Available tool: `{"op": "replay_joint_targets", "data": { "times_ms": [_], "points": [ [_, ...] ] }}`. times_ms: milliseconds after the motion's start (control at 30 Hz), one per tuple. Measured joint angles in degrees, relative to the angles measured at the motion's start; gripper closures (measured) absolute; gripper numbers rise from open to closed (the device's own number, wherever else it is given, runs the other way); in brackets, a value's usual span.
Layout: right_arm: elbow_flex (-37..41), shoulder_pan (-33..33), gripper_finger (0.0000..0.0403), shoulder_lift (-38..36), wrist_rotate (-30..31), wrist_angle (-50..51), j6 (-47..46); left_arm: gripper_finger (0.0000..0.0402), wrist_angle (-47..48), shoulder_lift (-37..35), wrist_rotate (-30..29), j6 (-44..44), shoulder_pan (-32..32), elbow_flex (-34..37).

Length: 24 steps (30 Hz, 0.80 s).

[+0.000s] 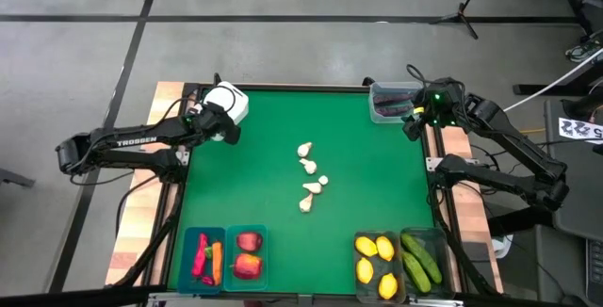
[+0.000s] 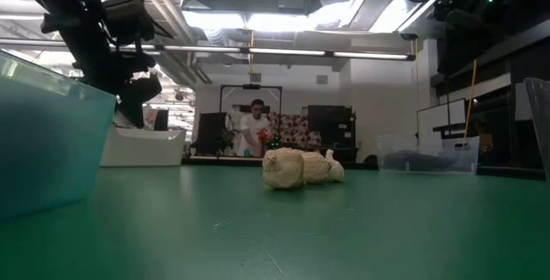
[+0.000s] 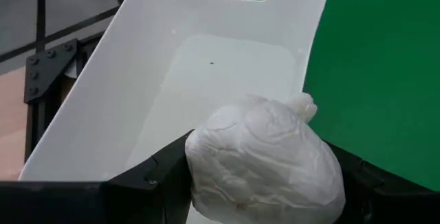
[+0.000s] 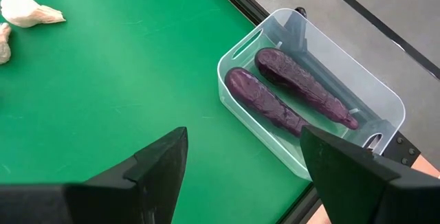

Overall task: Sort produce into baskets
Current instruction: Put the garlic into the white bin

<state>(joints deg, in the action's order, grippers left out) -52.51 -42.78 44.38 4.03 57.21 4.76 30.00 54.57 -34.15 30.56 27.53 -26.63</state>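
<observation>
My left gripper (image 1: 223, 126) hangs over the white box (image 3: 206, 59) at the table's far left corner, shut on a white garlic bulb (image 3: 265, 159). Several more garlic bulbs (image 1: 311, 177) lie loose in a row at mid-table and show as a heap (image 2: 301, 168) in the low view. My right gripper (image 4: 244, 172) is open with nothing between its fingers. It is raised near the far right corner, beside a clear tub (image 4: 237, 56) in which two purple eggplants (image 4: 302, 90) lie. My left gripper pinches the garlic bulb between its two fingers, one finger (image 3: 155, 176) on each of the bulb's opposite sides (image 3: 199, 162). The fingers slant down from the table's left. The bulb is lifted clear above the white box's inside, its pointed tip (image 3: 302, 106) away from the wrist.
Along the near edge stand two teal baskets, one with peppers and a carrot (image 1: 205, 256), one with apples (image 1: 248, 256). To their right, dark-tinted baskets hold lemons (image 1: 376, 258) and cucumbers (image 1: 421, 260). A person (image 2: 255, 130) stands far behind the table.
</observation>
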Motion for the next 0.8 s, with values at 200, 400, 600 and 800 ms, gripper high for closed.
{"op": "replay_joint_targets", "data": {
  "times_ms": [200, 400, 600, 800],
  "points": [
    [0.00, 0.00, 0.0121, -0.02, 0.00, 0.28, -0.01, 0.0178, -0.17, 0.00, 2.32, -0.72, 0.00, 0.00],
    [0.00, 0.00, 0.0121, 0.00, -0.01, 0.46, -0.01, 0.0169, -0.67, 0.00, 7.50, -3.86, 0.00, 0.00],
    [0.00, 0.02, 0.0121, 0.00, -0.02, 0.54, -0.01, 0.0095, -0.75, 0.00, 7.95, -4.37, 0.49, 0.00],
    [0.00, 0.02, 0.0121, 0.00, 0.00, 1.00, -0.01, 0.0043, -0.63, 0.00, 7.95, -4.06, 0.70, 0.00]
  ]
}}
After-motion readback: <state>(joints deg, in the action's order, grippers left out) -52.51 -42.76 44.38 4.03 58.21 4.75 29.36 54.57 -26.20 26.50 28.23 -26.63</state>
